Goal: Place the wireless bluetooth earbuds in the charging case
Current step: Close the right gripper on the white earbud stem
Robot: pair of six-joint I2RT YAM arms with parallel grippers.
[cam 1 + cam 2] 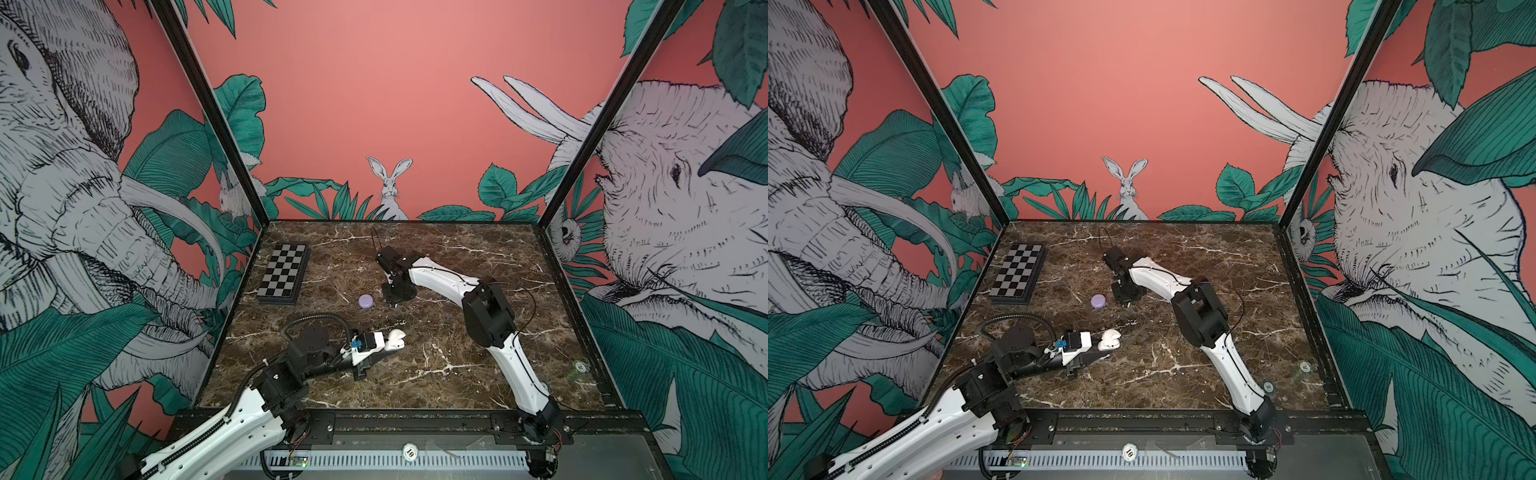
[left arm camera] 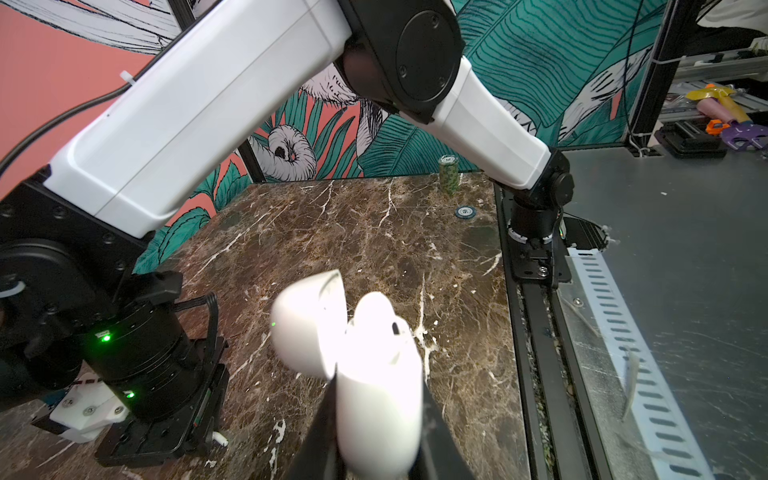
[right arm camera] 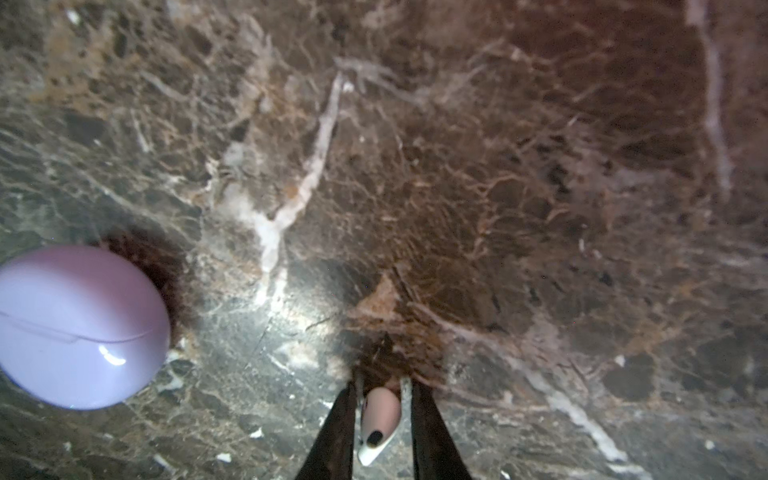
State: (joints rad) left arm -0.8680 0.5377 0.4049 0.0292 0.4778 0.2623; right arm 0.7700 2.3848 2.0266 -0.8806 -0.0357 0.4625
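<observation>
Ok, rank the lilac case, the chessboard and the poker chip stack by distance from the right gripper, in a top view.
1. Lilac case, just left of the right gripper, which is closing on an earbud.
2. Chessboard, farther back on the left.
3. Poker chip stack, front right corner.

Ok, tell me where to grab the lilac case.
Probably from straight above, jaws across the lilac case's round side wall. It lies flat and closed on the table, nothing touching it, so any diameter should do.

Lilac case (image 3: 79, 328) cut by frame edge; white case (image 2: 374, 395) glare-washed, detail lost.
</observation>
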